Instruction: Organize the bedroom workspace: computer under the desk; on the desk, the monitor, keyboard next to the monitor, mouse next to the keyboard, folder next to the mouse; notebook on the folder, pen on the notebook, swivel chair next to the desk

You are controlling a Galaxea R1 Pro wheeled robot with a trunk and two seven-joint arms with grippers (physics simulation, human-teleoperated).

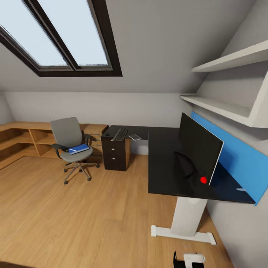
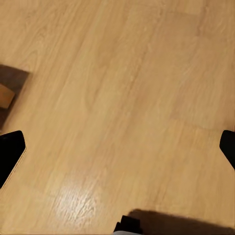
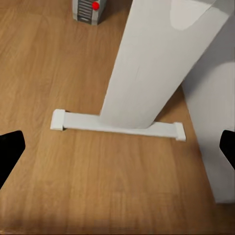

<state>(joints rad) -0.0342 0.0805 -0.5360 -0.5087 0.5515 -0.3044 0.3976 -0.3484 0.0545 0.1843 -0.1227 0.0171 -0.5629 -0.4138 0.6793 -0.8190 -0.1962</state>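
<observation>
While our left gripper [image 2: 117, 147] and right gripper [image 3: 117, 147] hang spread and empty over the floor [image 2: 122, 98], we judge little done. Nearest, the monitor [image 1: 199, 147] stands on the desk [image 1: 163, 167]; farther along lie the keyboard [image 1: 120, 134] and mouse [image 1: 107, 134]. Farthest, the bright blue folder [image 1: 79, 149] lies flat on the swivel chair [image 1: 70, 143], unmoved.

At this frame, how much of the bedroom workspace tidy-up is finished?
Done: the monitor stands on the desk, with the keyboard and mouse at the desk's far end, away from the monitor. In hand: nothing; the left end effector and right end effector are open over wooden floor. Left: the folder lies on the swivel chair, which stands apart from the desk.
</observation>
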